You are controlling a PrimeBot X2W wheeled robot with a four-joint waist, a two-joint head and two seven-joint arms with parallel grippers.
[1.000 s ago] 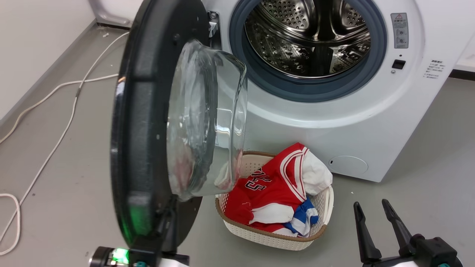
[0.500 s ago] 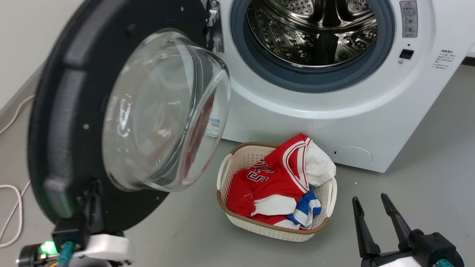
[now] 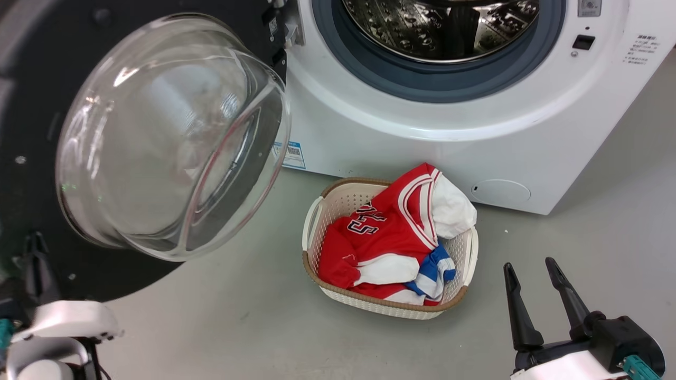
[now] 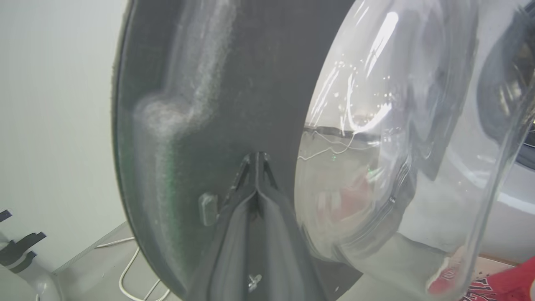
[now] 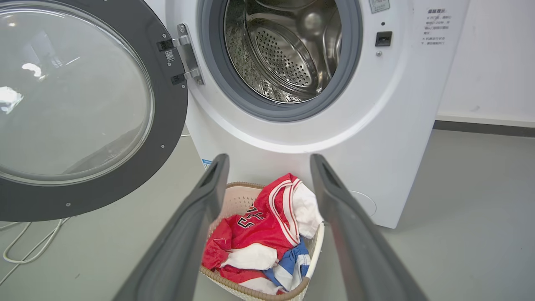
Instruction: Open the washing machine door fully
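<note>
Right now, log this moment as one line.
washing machine door wide open, drum exposed | left end effector shut, tips at door's inner face | right end effector open, empty

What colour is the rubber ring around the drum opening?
Blue-grey; the rubber ring shows best in the right wrist view.

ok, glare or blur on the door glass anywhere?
Head view: bright highlights streak the washing machine door glass, otherwise sharp. Left wrist view: door close-up, soft and hazy, white glare streaks. Right wrist view: crisp, pale reflections at the glass's left.
</note>
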